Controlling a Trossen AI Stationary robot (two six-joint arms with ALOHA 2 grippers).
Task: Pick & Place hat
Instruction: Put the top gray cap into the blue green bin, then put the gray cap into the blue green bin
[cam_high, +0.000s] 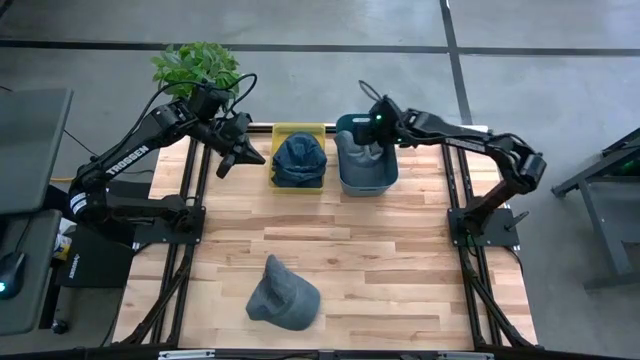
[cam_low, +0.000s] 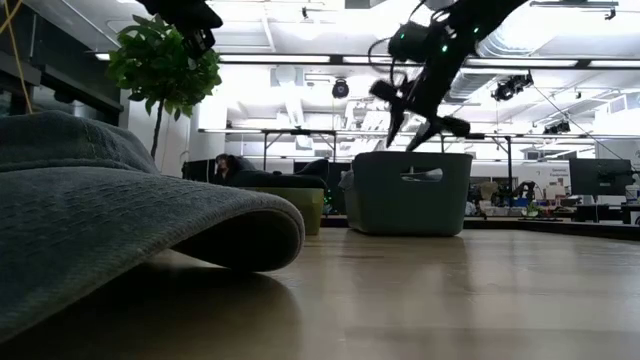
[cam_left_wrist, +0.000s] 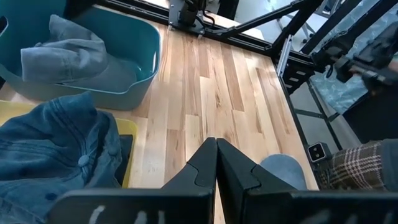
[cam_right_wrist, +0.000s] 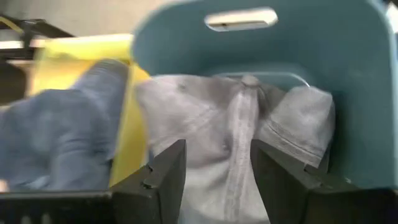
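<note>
With its fingers standing apart above the grey hat (cam_right_wrist: 236, 124) lying in the teal bin (cam_high: 366, 176) at the counter's far side, the right end effector (cam_high: 371, 131) is best lifting straight up, avoiding snagging fabric, while the left end effector (cam_high: 233, 158), pressed together, is waiting near the yellow bin (cam_high: 298, 131).

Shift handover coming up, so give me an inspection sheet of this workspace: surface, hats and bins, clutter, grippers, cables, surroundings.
Surface: wooden table, bare in the middle.
Job's things: grey hat loose near the front edge; denim hat in yellow bin; light grey hat in teal bin.
Clutter: nothing seen.
Grippers: left gripper shut, beside the yellow bin; right gripper open above the teal bin.
Cables: black cables on the left arm.
Surroundings: potted plant behind the table.
</note>
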